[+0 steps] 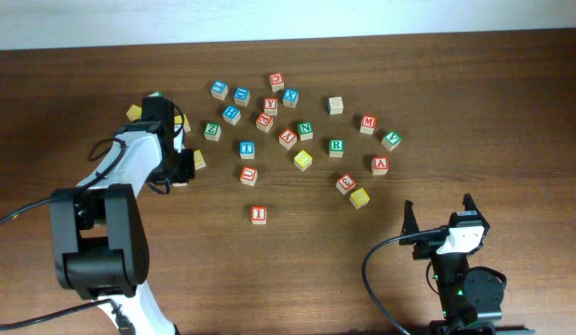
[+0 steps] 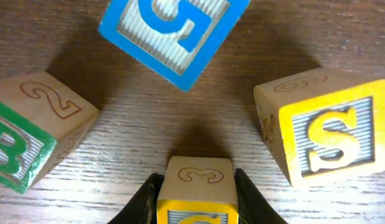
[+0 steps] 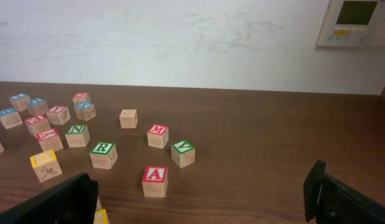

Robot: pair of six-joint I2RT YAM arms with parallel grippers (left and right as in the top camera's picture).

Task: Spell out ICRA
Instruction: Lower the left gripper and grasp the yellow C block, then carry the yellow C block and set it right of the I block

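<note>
My left gripper is at the table's left, shut on a yellow-faced cube with a 3 burned into its side. The cube's letter is cut off by the frame edge; only a curved top shows, as of a C. The arm hides this cube in the overhead view. The red I lies alone in the middle front. The green R and red A lie to the right. My right gripper stands open and empty, near the front edge.
Around the held cube stand a blue-faced cube, a yellow S and a green B. Several other letter cubes are scattered across the back, among them a blue T, green N and red M.
</note>
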